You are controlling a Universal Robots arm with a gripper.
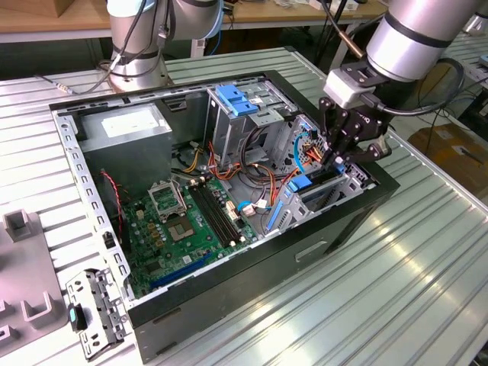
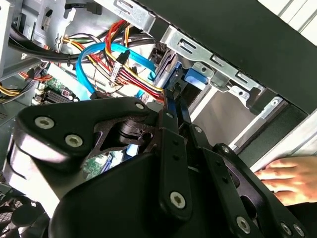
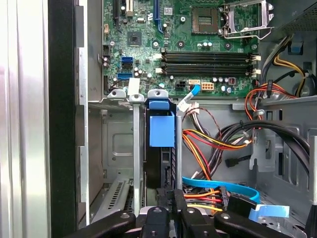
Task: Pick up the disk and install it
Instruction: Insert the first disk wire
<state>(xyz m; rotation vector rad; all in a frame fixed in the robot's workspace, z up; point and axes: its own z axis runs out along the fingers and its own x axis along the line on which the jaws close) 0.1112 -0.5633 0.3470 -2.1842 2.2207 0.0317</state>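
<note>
Fingers pinched nearly shut on the disk, standing edgewise in its bay; seating well likely demands straight, aligned pressure along the rails.

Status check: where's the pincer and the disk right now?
Pincer down at drive bay, closed on disk. Disk standing on edge in bay slot. Cables close alongside. Hand resting by case.

— What does the arm look like?
— Fat silver tube, glossy, with a pale grey block at the wrist and a dark cable looping off the exterior view's right side.
— And the gripper?
— All black: angular linkage bars, flat plates, rounded knuckles. In the second wrist view its links are matte black, dotted with shiny silver screw heads.
— Markings?
— White lettering on the gripper's side.
</note>
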